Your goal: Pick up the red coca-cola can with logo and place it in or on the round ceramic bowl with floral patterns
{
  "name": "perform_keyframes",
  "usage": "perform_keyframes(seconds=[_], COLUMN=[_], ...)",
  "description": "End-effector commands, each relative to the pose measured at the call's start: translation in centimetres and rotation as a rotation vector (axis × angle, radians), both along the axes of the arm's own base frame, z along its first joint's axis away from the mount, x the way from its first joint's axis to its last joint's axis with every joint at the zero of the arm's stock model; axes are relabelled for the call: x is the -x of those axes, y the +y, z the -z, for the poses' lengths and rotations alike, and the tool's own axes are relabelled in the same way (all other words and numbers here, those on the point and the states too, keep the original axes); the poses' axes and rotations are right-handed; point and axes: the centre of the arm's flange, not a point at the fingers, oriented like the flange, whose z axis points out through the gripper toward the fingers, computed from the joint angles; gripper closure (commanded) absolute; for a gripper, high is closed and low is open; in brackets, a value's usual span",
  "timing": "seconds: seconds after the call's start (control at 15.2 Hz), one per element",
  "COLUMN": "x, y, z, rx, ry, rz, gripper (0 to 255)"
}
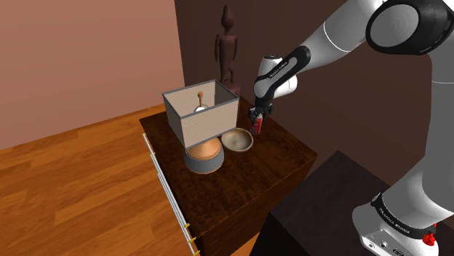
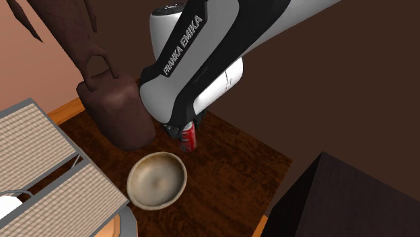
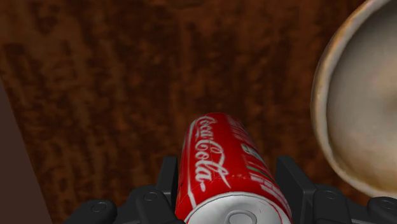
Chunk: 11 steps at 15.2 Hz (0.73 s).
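On the dark wood cabinet [image 1: 284, 156], the gripper [image 3: 228, 175] pinches the can [image 2: 189, 137] just beside the bowl [image 2: 157, 178]. The carry seems in hand; next it needs moving over the rim, then a release.

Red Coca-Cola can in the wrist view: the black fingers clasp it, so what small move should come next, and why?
Probably carry the red Coca-Cola can sideways until it hangs above the round beige bowl. The black hand clasps the can on both sides, and the empty bowl lies just beside it on the dark wooden top.
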Motion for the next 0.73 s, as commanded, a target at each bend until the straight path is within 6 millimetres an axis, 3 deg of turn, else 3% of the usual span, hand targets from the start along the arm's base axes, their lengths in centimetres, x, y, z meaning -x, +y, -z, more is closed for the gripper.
perform_keyframes(seconds=[0.0, 0.46, 0.66], x=[0.0, 0.0, 0.0], y=[0.0, 0.0, 0.0], z=[0.0, 0.0, -1.6], rx=[0.0, 0.0, 0.0], ry=[0.0, 0.0, 0.0], rz=[0.0, 0.0, 0.0], gripper=[255, 255, 255])
